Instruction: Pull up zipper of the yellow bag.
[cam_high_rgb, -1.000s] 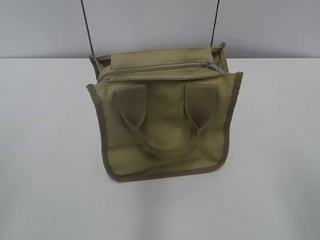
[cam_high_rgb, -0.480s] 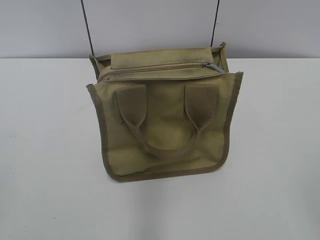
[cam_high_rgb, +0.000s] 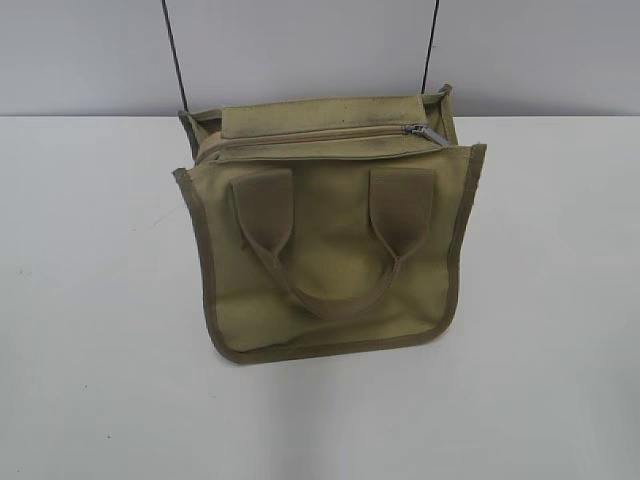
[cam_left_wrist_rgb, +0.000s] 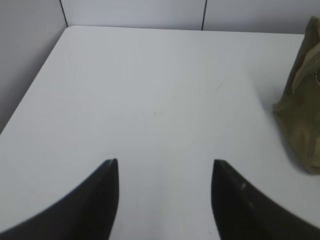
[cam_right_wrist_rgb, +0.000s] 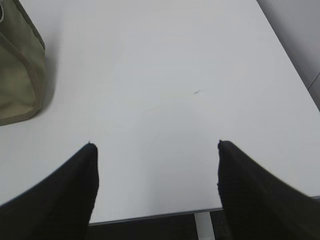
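The yellow bag (cam_high_rgb: 330, 240) stands on the white table in the middle of the exterior view, its front handle hanging down its face. The zipper (cam_high_rgb: 310, 137) runs across its top, with the silver pull tab (cam_high_rgb: 424, 133) at the right end. No gripper shows in the exterior view. My left gripper (cam_left_wrist_rgb: 164, 162) is open and empty above bare table, with the bag's side (cam_left_wrist_rgb: 302, 100) at the right edge of the left wrist view. My right gripper (cam_right_wrist_rgb: 156, 145) is open and empty, with a corner of the bag (cam_right_wrist_rgb: 20, 70) at the upper left of the right wrist view.
The white table (cam_high_rgb: 100, 300) stretches out on both sides of the bag. A grey wall with two dark vertical seams (cam_high_rgb: 175, 55) stands behind it. The right wrist view shows the table's edge (cam_right_wrist_rgb: 150, 216) and a leg below the gripper.
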